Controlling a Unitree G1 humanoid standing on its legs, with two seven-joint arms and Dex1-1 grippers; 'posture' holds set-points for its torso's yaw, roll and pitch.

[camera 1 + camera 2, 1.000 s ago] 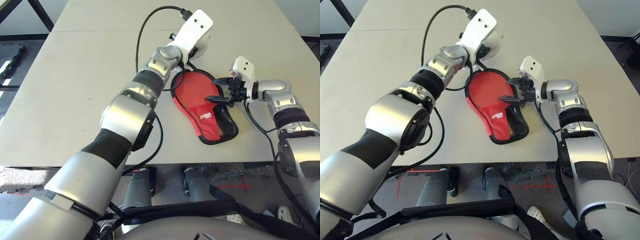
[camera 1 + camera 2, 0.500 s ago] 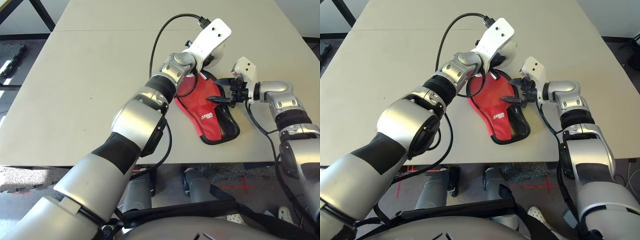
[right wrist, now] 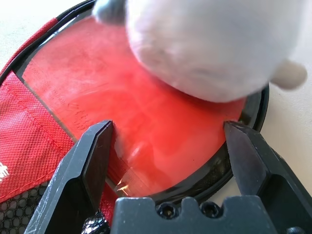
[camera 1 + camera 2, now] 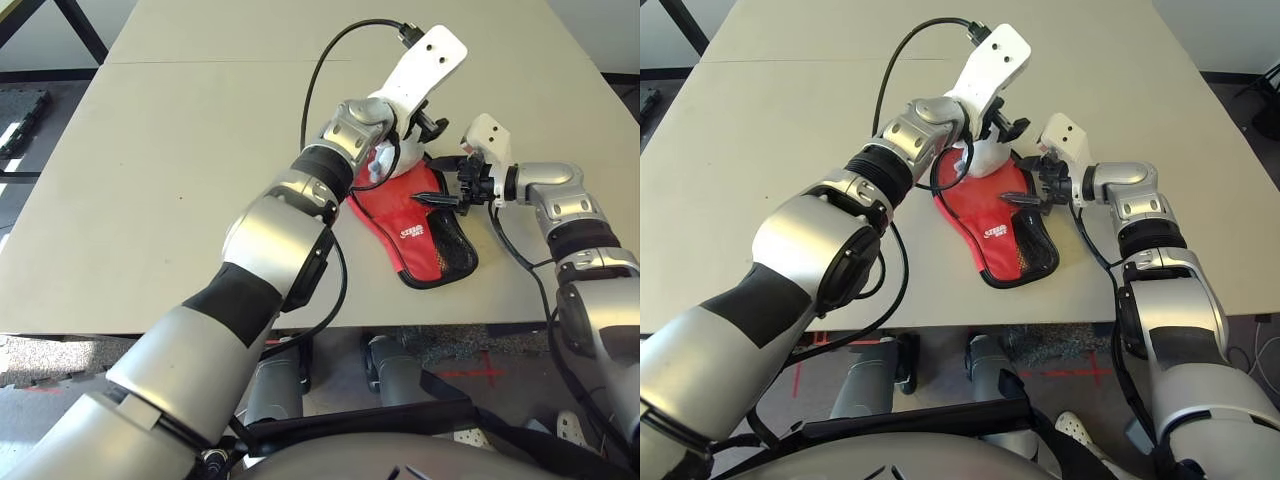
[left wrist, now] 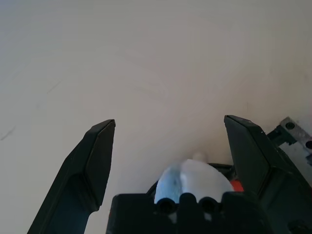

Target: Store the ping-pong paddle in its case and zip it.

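Note:
The red case (image 4: 418,232) lies flat on the table, its black mesh pocket (image 4: 452,250) toward me. Its round far end has a clear window, and the ping-pong paddle's red face (image 3: 146,112) shows inside the black zip edging; the handle is hidden. A fluffy white ball (image 4: 388,160) rests on that window. My left gripper (image 4: 1006,122) hangs open just above the ball, holding nothing. From the right, my right gripper (image 4: 440,180) reaches over the case's round end, open, its fingers (image 3: 92,165) straddling the paddle face without gripping it.
The beige table (image 4: 180,170) stretches wide to the left and far side. A black cable (image 4: 320,60) loops from the left wrist above the table. The table's front edge runs just below the case.
My left gripper has gone from shut to open and swung right over the case's round end. The white ball now lies on the case's clear window. The right arm has stayed put.

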